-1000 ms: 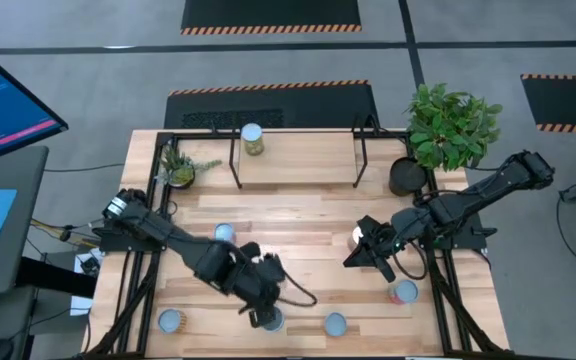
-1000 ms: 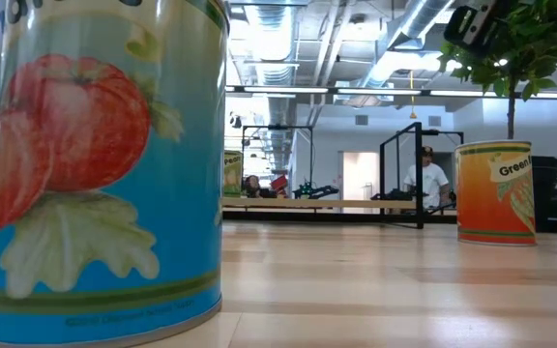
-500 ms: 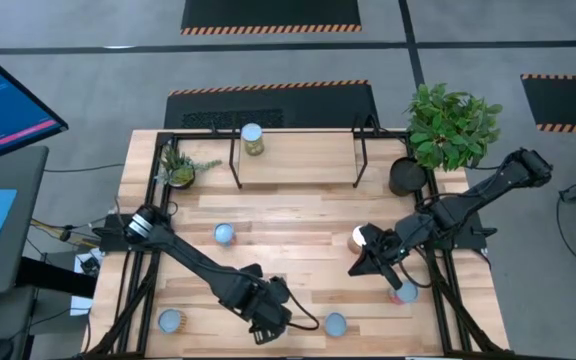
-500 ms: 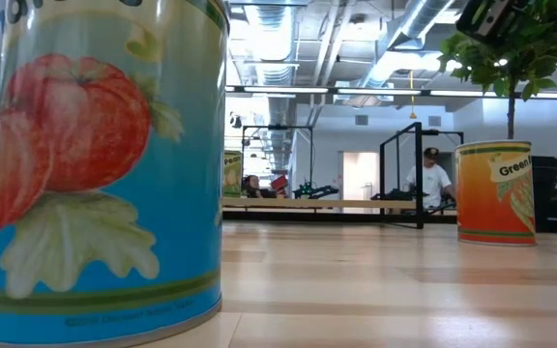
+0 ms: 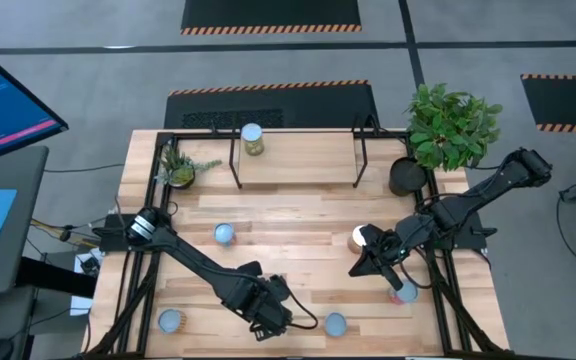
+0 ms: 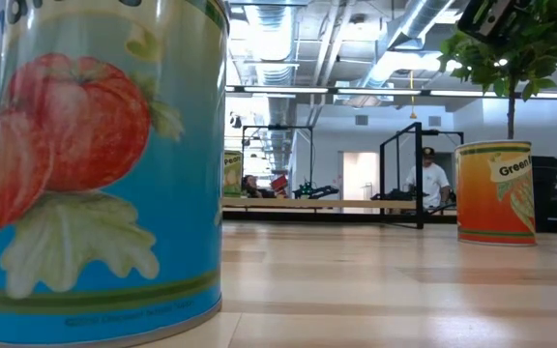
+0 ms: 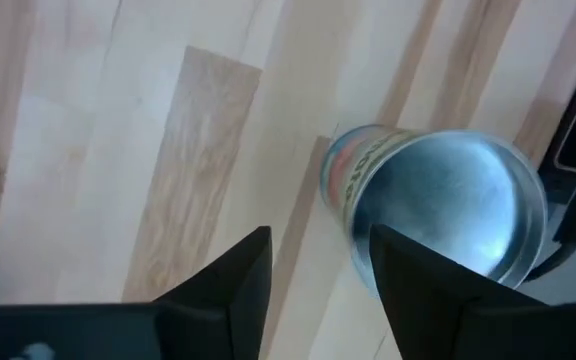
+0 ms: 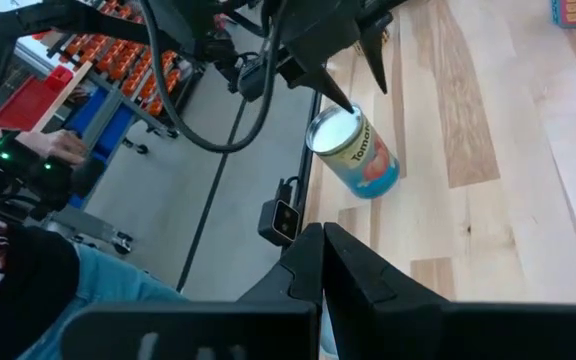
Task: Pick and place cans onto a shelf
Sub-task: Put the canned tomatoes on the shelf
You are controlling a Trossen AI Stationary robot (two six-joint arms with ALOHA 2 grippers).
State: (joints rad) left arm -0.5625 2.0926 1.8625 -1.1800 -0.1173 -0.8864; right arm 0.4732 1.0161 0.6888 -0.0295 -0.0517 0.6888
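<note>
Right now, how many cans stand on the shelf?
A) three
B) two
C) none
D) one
D: the high view shows a single can on the shelf, near its left end; the other cans are on the table.

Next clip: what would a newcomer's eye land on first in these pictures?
The tomato can that fills the left of the low view, standing at the table's front edge. From above, the left gripper hangs right over that can with jaws open, while the right gripper, jaws shut, sits near the right side. One lone can stands on the shelf at the back.
</note>
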